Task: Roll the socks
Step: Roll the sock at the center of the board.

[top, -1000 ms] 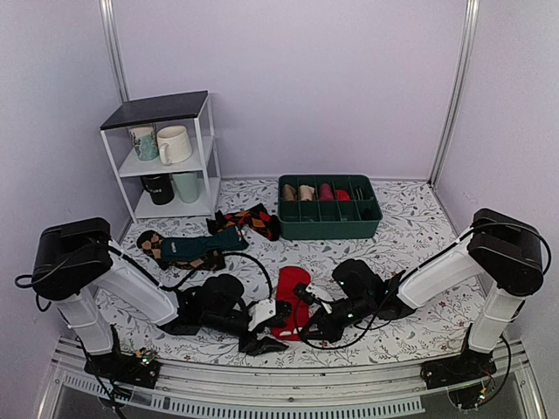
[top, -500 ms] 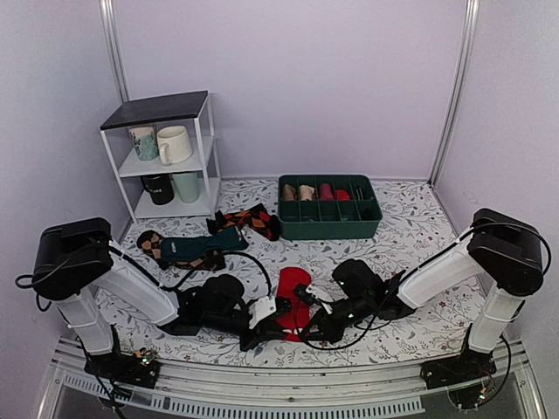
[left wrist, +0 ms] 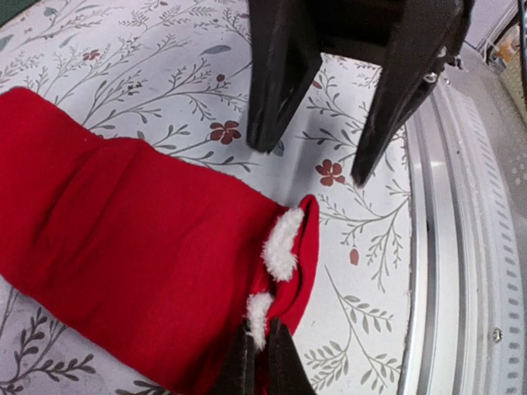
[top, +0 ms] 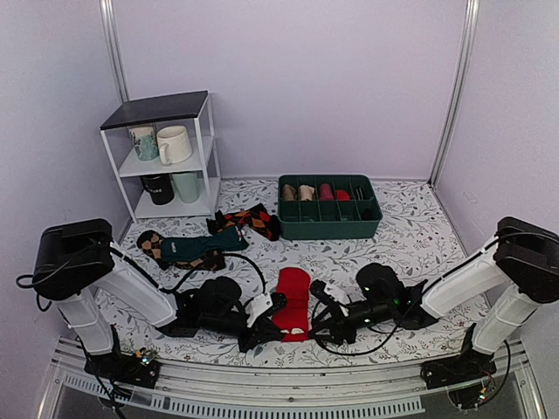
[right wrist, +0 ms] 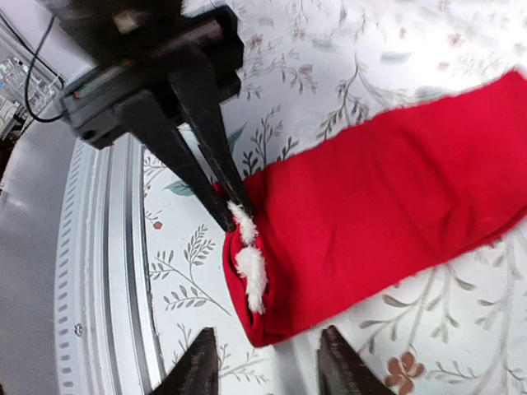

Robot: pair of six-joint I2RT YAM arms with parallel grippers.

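Observation:
The red socks (top: 293, 295) lie flat and stacked on the floral table near the front edge, with white fleecy lining showing at the folded near end (left wrist: 282, 243). My left gripper (top: 274, 305) is shut on that folded end, its fingers (left wrist: 257, 362) pinching the red fabric and lining. My right gripper (top: 316, 318) stands open just to the right of the same end. Its fingertips (right wrist: 200, 350) straddle the socks' tip (right wrist: 272, 325) without touching it. The left gripper's fingers (right wrist: 206, 156) show shut on the fold in the right wrist view.
A green divided tray (top: 328, 229) with rolled socks stands at the back. A dark teal sock (top: 199, 249) and orange-and-black argyle socks (top: 249, 222) lie to the left. A white shelf (top: 166, 157) holds mugs. The metal table rail (left wrist: 465, 247) runs close by the socks' end.
My left gripper has closed on the socks' folded end. My right gripper has let go of it, opened, and drawn back to the right.

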